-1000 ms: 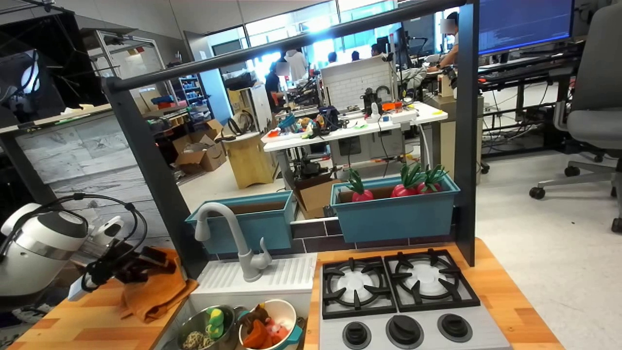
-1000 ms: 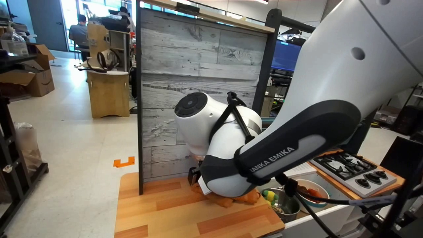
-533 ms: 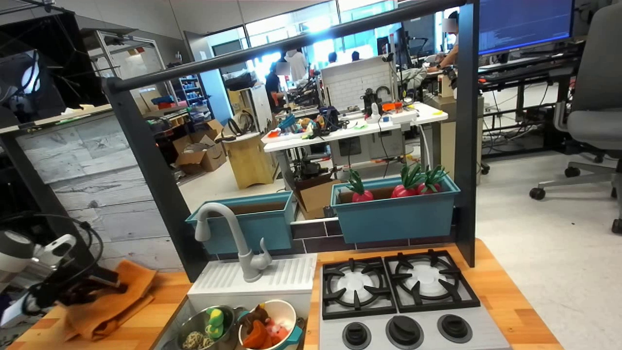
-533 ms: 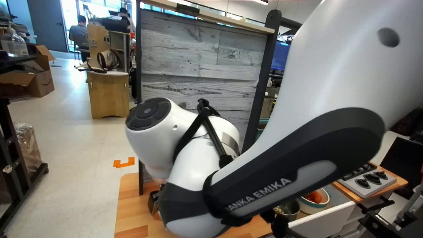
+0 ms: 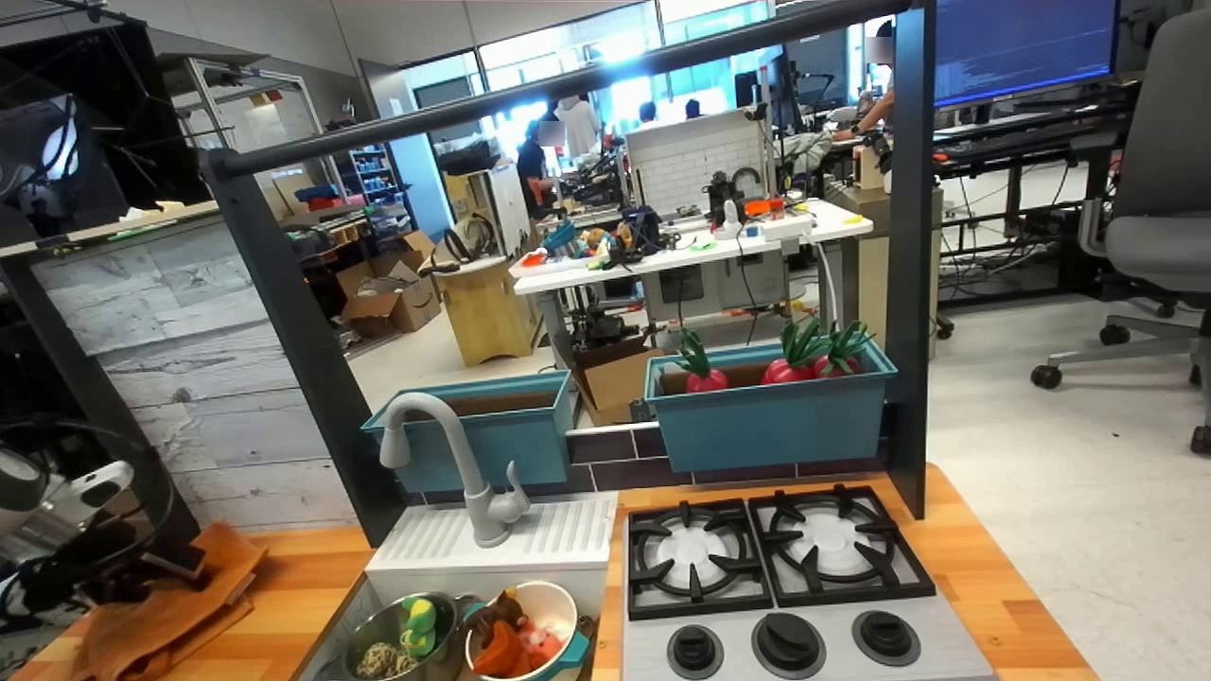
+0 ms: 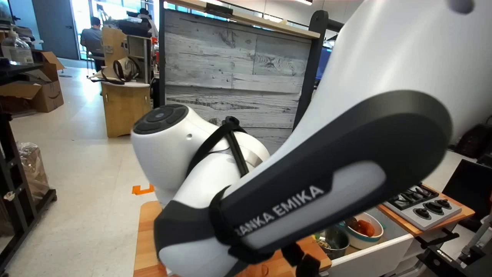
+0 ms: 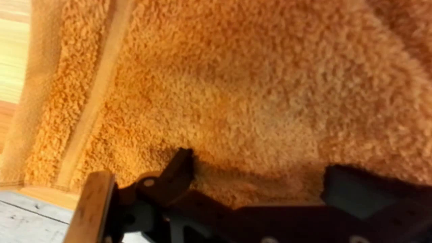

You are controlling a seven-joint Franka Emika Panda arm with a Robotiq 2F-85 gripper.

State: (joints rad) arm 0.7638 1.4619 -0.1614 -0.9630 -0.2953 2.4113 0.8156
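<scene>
An orange terry towel (image 5: 180, 615) lies crumpled on the wooden counter (image 5: 303, 577) at the left in an exterior view. It fills most of the wrist view (image 7: 236, 84), with a flat hem band along its left side. My gripper (image 7: 258, 160) is right at the towel. Its two dark fingers stand wide apart, and their tips meet the towel's surface. Towel shows between the fingers; I cannot tell whether they press into it. The gripper also shows in an exterior view (image 5: 156, 572), low over the towel. In an exterior view the white arm (image 6: 200, 238) hides the gripper and most of the towel.
Right of the counter is a sink with a metal pot (image 6: 338, 252) and a white bowl (image 5: 566, 605) holding toys. A grey faucet (image 5: 464, 454) stands behind it. A toy stove (image 5: 681, 605) is further right. A grey wood-plank panel (image 6: 230, 69) rises behind the counter.
The gripper and the towel have moved together to the left and toward the front in an exterior view. The towel slid along the counter, away from the sink.
</scene>
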